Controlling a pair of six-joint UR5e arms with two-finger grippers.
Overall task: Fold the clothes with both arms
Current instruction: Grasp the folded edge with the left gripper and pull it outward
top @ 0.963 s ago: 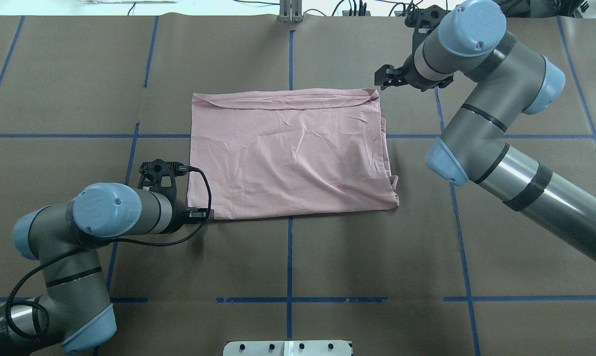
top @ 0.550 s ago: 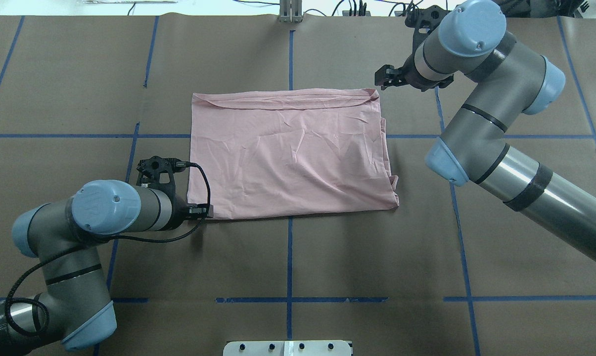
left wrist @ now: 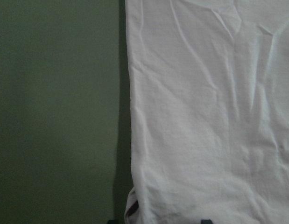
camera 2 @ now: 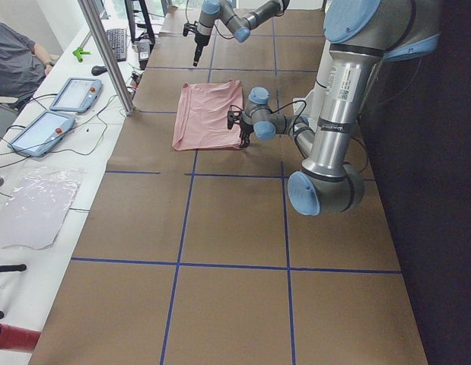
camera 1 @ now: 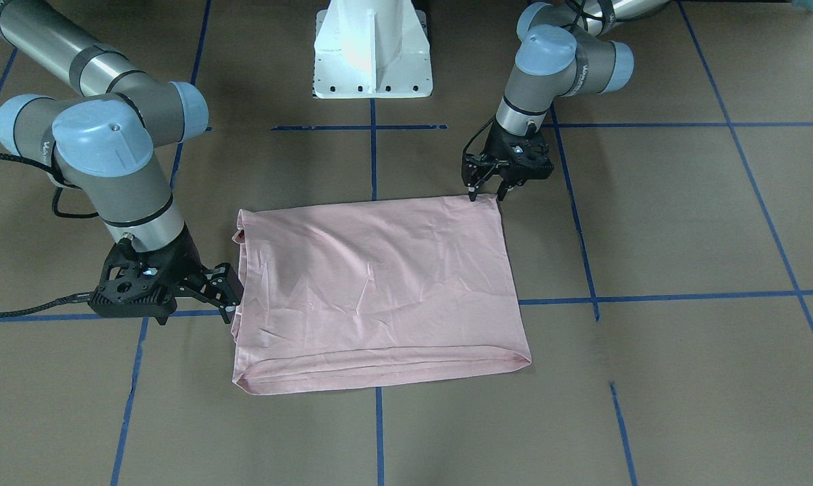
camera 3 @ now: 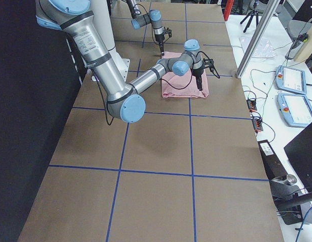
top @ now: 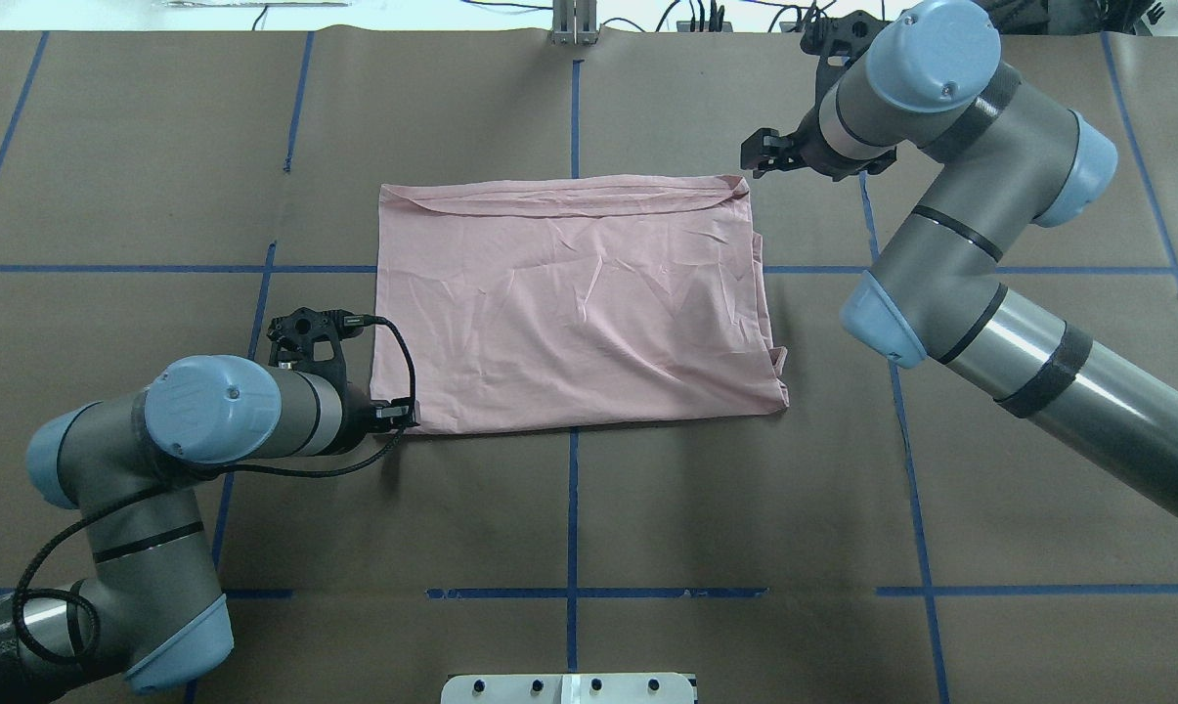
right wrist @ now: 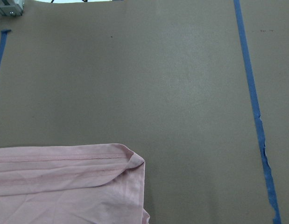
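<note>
Found a bench (top: 109, 147) papered brown and crossed with blue tape lines (top: 573, 508). Saw the right arm (top: 989, 264) stretched in from the near right edge, elbow bent, wrist over the far side. Saw the left arm (top: 207, 420) folded low at the near left, a black cable looped round its wrist. Found the shirt (top: 569, 303) lying flat near the bench's middle: pale pink, folded into a rough rectangle, plain side up, creased, a stitched hem band along the far edge. Noted the right end effector (camera 1: 233, 291) with jaws spread, gripping nothing, hung above the bench just beyond the shirt's far right corner. Noted the left end effector (camera 1: 486, 194) pointed down at the near left corner, jaws likewise spread, one tip either side of that corner. Could not tell whether those tips touched cloth.
</note>
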